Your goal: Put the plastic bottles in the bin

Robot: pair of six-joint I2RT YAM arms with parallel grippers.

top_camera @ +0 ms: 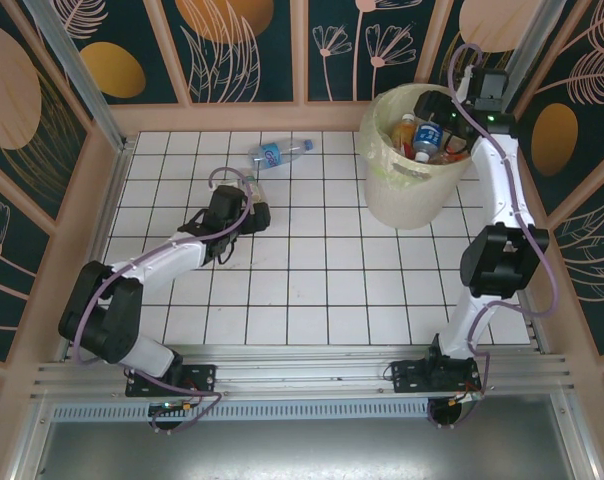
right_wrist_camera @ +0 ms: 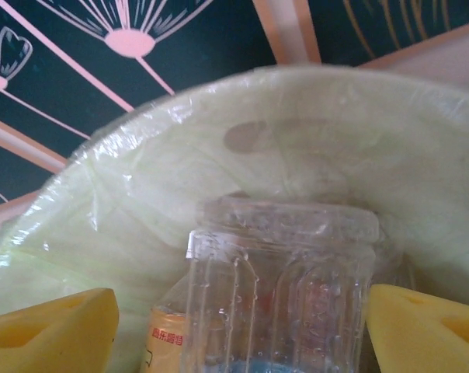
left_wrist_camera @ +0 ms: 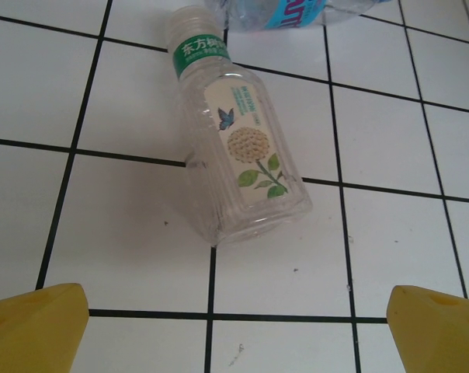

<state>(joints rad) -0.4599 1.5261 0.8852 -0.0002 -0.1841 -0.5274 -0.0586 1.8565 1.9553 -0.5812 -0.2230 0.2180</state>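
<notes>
A clear plastic bottle (left_wrist_camera: 238, 144) with a green neck band and a flower label lies on the white tiles, cap pointing away. My left gripper (left_wrist_camera: 238, 330) is open just short of its base, with bare tile between the yellow fingers (left_wrist_camera: 36, 326). A blue-labelled bottle (top_camera: 280, 152) lies beyond it. Over the cream bin (top_camera: 402, 200) my right gripper (right_wrist_camera: 242, 326) stands open around a clear ribbed bottle (right_wrist_camera: 285, 287). Its left finger (right_wrist_camera: 64, 326) is apart from the bottle and its right finger sits close against it. Other bottles (top_camera: 422, 135) lie inside the bin.
The bin's clear bag liner (right_wrist_camera: 297, 140) folds over its rim at the far right of the tiled floor. An orange-labelled bottle (right_wrist_camera: 163, 342) sits below the ribbed one. Wooden walls with dark patterned panels (top_camera: 242, 50) close in the floor on three sides.
</notes>
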